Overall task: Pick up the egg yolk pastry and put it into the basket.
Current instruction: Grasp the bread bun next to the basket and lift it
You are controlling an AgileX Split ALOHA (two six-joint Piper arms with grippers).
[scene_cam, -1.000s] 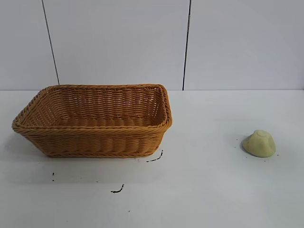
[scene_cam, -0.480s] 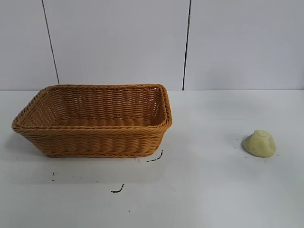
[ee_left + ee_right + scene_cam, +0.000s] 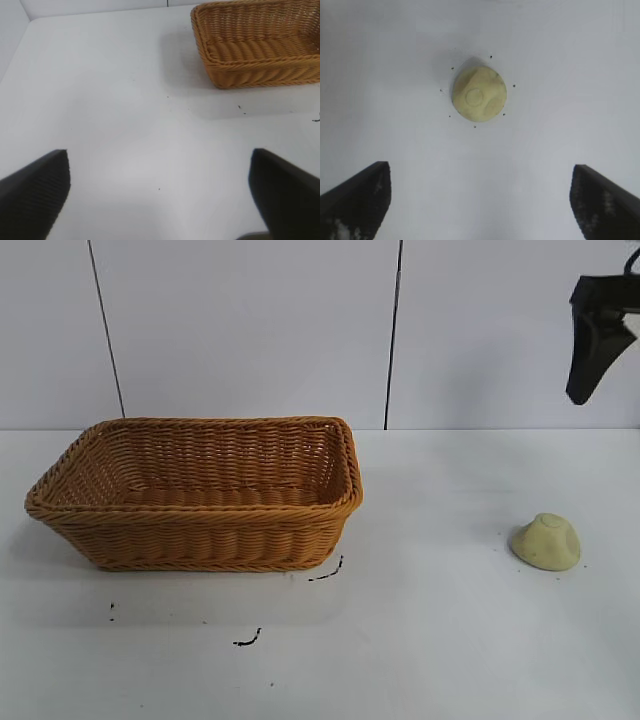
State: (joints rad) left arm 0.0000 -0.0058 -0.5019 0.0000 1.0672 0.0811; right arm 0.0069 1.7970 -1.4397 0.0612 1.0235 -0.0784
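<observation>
Since half a second ago my right gripper (image 3: 598,335) has come into view, high above the pastry (image 3: 546,541) with its jaws spread wide and nothing held. That pastry sits on the table (image 3: 440,640) well right of the basket (image 3: 200,495), far nearer my right arm. I'd drop straight down onto it. My left gripper (image 3: 160,195) waits open, left of the basket.

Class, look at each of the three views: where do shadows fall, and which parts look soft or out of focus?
Exterior view: the basket casts a faint shadow on the table in front of it. Left wrist view: the left claw fingertips look soft. Right wrist view: the egg yolk pastry is fairly crisp with a thin shadow at one edge.
</observation>
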